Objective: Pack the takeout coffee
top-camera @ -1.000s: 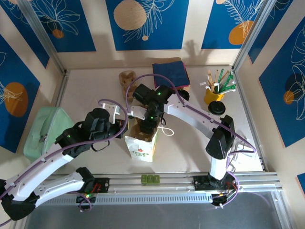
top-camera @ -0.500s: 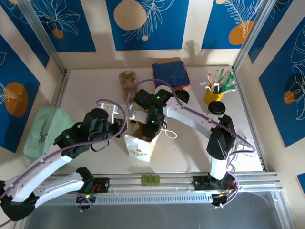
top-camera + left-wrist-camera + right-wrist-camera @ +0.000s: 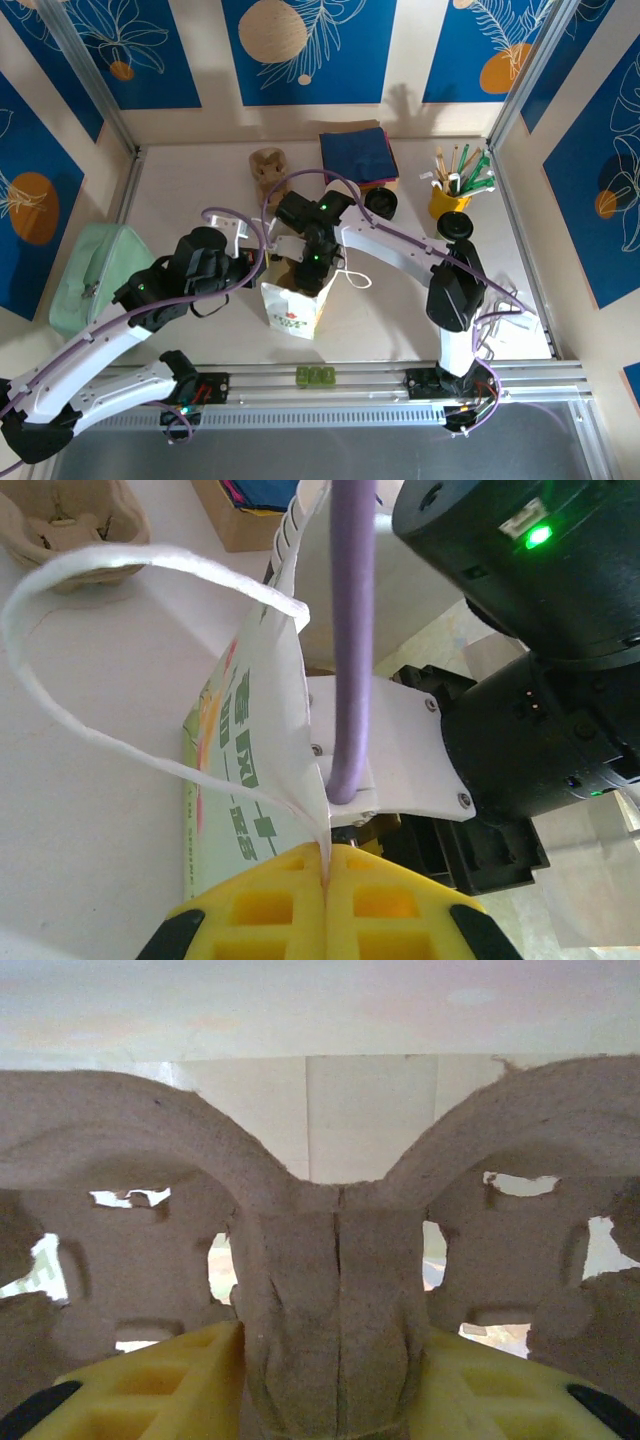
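Observation:
A white paper bag (image 3: 292, 310) with green print stands open at the table's near middle. My left gripper (image 3: 258, 268) is shut on the bag's rim (image 3: 300, 780), beside its looped white handle (image 3: 60, 610); the yellow pads (image 3: 260, 910) meet on the paper. My right gripper (image 3: 308, 266) reaches down into the bag's mouth and holds the middle ridge of a brown pulp cup carrier (image 3: 335, 1280), between the yellow fingers (image 3: 150, 1380). The bag's inner wall (image 3: 370, 1100) shows behind the carrier. The takeout coffee is hidden or out of view.
A second pulp carrier (image 3: 265, 165) lies at the back. A folded blue cloth on a box (image 3: 358, 152), black lids (image 3: 458, 228) and a yellow pot of sticks (image 3: 452, 190) stand back right. A mint green bag (image 3: 95, 272) rests far left.
My right gripper has sunk a little lower into the bag with the carrier. The left gripper keeps its hold on the rim.

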You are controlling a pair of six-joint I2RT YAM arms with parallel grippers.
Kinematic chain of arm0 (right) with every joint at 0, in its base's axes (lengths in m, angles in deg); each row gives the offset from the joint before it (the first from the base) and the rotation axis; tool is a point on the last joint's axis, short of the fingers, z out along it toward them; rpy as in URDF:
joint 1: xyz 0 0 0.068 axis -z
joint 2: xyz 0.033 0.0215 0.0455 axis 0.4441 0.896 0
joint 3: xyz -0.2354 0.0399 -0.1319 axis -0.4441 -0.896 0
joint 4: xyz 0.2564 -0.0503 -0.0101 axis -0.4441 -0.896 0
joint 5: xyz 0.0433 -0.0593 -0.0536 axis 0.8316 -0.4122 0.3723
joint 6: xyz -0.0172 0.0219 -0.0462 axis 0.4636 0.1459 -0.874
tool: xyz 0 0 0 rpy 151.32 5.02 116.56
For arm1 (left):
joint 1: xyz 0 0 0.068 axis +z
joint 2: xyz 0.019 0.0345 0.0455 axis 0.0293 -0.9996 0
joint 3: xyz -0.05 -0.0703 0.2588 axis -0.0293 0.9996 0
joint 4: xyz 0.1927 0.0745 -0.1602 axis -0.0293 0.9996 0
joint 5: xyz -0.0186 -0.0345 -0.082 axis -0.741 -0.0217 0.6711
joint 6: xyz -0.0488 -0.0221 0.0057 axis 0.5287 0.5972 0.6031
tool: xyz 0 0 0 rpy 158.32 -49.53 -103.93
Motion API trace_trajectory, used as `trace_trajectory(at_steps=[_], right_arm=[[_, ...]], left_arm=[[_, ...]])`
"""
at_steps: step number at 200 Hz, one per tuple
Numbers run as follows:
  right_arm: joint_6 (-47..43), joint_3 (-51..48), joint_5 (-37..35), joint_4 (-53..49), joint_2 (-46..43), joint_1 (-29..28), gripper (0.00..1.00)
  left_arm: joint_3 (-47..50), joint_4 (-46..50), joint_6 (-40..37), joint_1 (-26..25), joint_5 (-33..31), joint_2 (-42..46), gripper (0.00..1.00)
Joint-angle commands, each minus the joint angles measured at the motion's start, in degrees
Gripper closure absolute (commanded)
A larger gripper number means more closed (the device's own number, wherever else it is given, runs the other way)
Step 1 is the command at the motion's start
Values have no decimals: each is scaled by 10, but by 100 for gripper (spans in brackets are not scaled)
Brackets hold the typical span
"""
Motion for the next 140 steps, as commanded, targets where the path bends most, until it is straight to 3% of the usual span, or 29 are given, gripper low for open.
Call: trace_trajectory(at_steps=[1, 140], right_arm=[[12, -3, 8, 1, 17, -4, 56], [22, -45, 13, 42, 43, -9, 56]], left_arm=[[1, -26, 3, 4, -1, 1, 100], [4, -28, 6, 11, -2, -7, 100]])
